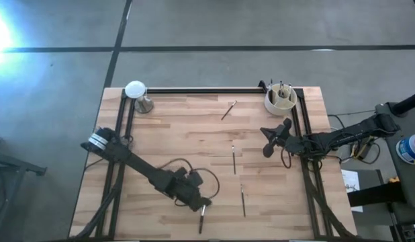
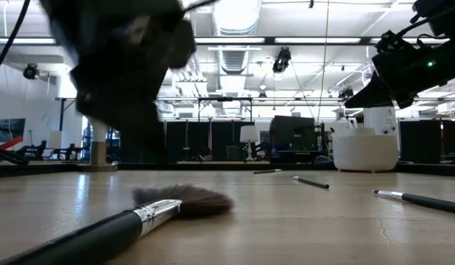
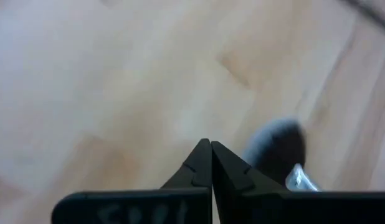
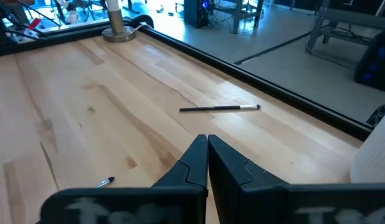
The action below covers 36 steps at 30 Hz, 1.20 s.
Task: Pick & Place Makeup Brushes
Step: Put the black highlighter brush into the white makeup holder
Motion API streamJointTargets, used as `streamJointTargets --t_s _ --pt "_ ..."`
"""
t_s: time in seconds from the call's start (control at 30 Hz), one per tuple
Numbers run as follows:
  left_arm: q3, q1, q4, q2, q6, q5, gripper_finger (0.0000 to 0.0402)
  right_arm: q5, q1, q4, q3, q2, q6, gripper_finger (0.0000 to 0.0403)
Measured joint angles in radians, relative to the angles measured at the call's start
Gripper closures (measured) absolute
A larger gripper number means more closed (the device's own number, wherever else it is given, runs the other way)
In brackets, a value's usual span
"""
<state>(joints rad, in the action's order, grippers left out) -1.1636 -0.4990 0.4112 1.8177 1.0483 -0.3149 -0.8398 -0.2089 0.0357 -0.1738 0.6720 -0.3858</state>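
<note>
The fluffy brush (image 2: 139, 217), dark handle and shiny silver neck, lies on the worktop (image 1: 180, 134) beside the left end effector (image 1: 202, 203), whose fingers are pressed together. The right end effector (image 4: 207, 146) is pressed together too.

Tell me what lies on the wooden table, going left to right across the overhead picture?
Left gripper over a fluffy brush near the front edge → thin brush lying at a slant near the back → two thin brushes in a line, and → right gripper → white cup holding brushes.
</note>
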Motion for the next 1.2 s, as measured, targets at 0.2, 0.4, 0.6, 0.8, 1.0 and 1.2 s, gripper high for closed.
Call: streamJointTargets --t_s 0.2,0.4,0.6,0.8,1.0,1.2 --pt "0.074 0.031 -0.141 -0.07 -0.039 0.058 0.04 0.002 -0.003 0.0 0.0 0.006 0.0 0.0394" --pt "0.011 0.04 -0.163 -0.006 -0.137 0.219 0.0357 0.002 -0.003 0.005 0.0 0.009 0.0 0.0394" --pt "-0.106 0.04 -0.045 0.064 -0.178 0.263 0.0285 0.003 -0.003 0.005 0.0 0.019 0.0 0.0394" --pt "-0.15 0.04 -0.037 0.126 -0.184 0.269 0.0256 0.003 -0.003 0.006 0.0 0.018 0.0 0.0394" --pt "-0.161 0.041 -0.04 0.176 -0.201 0.268 0.0255 0.003 -0.003 0.006 0.0 0.018 0.0 0.0394" --pt "-0.163 0.039 -0.014 0.198 -0.186 0.269 0.0271 0.003 -0.003 0.006 0.0 0.018 0.0 0.0394"
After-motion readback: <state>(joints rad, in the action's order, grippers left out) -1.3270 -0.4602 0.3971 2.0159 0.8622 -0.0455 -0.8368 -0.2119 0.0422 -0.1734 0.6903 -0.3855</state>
